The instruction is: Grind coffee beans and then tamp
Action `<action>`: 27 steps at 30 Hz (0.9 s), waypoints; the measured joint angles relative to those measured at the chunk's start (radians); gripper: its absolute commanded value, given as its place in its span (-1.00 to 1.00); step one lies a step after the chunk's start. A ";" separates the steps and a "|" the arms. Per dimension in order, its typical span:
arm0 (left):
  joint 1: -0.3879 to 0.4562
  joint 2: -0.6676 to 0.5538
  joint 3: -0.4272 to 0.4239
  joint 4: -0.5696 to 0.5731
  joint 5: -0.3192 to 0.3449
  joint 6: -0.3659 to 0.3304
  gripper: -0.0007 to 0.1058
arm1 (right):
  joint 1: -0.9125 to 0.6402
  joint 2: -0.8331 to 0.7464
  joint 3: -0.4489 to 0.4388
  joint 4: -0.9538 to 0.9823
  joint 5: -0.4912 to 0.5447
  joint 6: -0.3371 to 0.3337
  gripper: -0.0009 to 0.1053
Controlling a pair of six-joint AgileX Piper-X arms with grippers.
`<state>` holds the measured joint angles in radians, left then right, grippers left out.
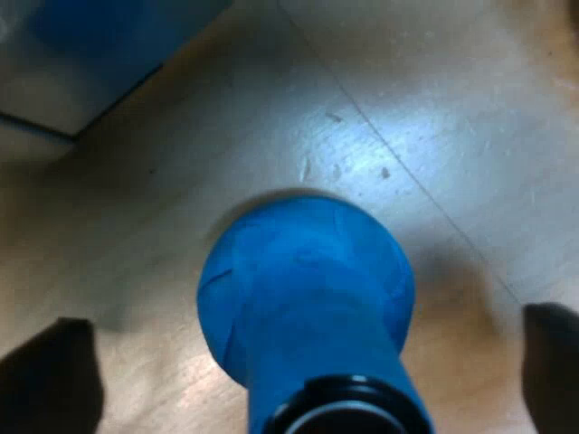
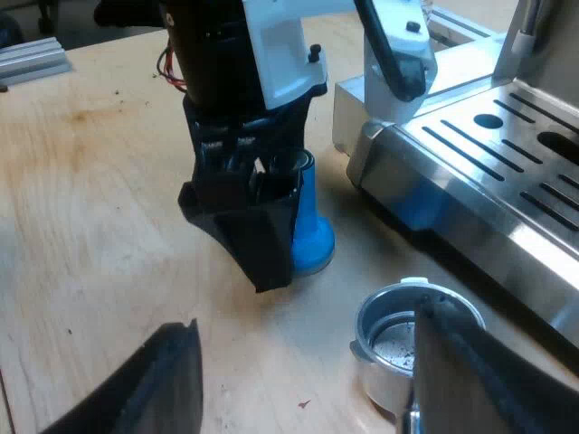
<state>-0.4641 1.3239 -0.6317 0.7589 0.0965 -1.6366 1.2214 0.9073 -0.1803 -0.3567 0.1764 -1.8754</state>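
Observation:
A blue tamper (image 1: pixel 303 298) stands upright on the wooden table (image 1: pixel 452 108), its black-ringed top toward my left wrist camera. My left gripper (image 1: pixel 308 362) straddles it, open, with a clear gap between each dark finger (image 1: pixel 50 375) and the tamper. From the right wrist view, the left gripper (image 2: pixel 262 226) hangs low over the same tamper (image 2: pixel 312 235), close to the espresso machine (image 2: pixel 488 154). My right gripper (image 2: pixel 303 380) is open just above the table. The metal holder (image 2: pixel 393 344), its basket dusted with grounds, sits on the table against one right finger (image 2: pixel 470 371); its handle is hidden.
The machine's slotted steel drip tray (image 2: pixel 507 136) runs along beside the tamper and the holder. Bare wooden table (image 2: pixel 90 208) stretches away from the machine. An aluminium rail (image 2: pixel 32 59) lies at the table's far edge.

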 measured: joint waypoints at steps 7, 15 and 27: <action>0.000 -0.147 -0.039 0.040 0.000 0.000 0.99 | 0.000 0.000 0.000 0.000 0.000 0.000 0.03; 0.000 -0.489 -0.092 0.094 -0.002 -0.003 0.99 | 0.000 0.000 -0.024 0.000 0.000 0.045 0.03; 0.000 -0.695 -0.206 0.159 -0.002 -0.003 0.99 | 0.000 0.005 -0.305 0.300 0.003 0.115 0.03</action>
<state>-0.4641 0.6287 -0.8376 0.9182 0.0948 -1.6396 1.2214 0.9123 -0.4856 -0.0567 0.1793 -1.7603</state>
